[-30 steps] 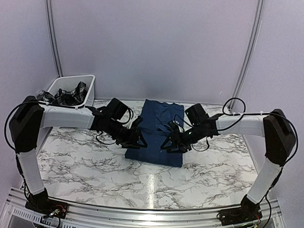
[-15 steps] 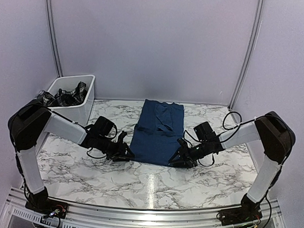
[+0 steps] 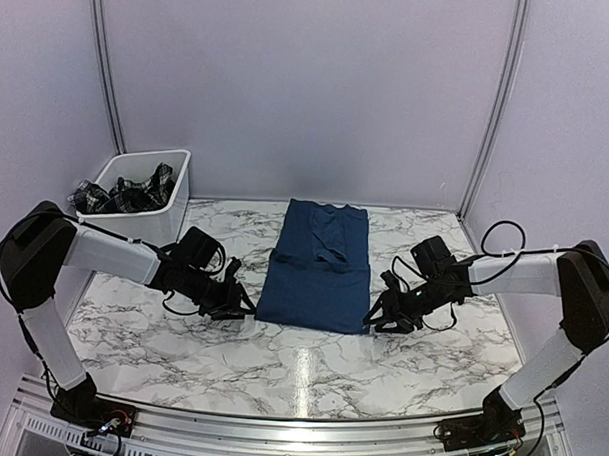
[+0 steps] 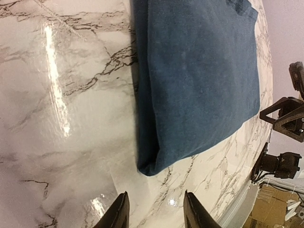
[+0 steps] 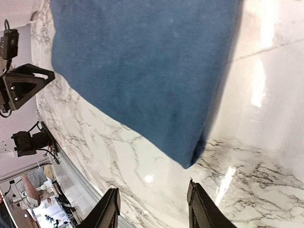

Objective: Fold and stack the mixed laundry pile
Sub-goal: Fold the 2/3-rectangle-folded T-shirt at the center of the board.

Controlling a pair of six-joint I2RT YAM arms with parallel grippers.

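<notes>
- The navy t-shirt (image 3: 318, 267) lies folded flat in the middle of the counter (image 3: 180, 344).
- My left hand (image 3: 237, 304) is low beside its near left corner, fingers spread, holding nothing.
- My right hand (image 3: 380, 313) is beside the near right corner, also spread and empty.
- The plaid garment (image 3: 126, 194) sits in the white bin (image 3: 159, 226), far left.

We can read no text, label, brand, number or sign in any view, neither on the shirt (image 3: 318, 274), the bin (image 3: 134, 225) nor the table (image 3: 300, 363).
</notes>
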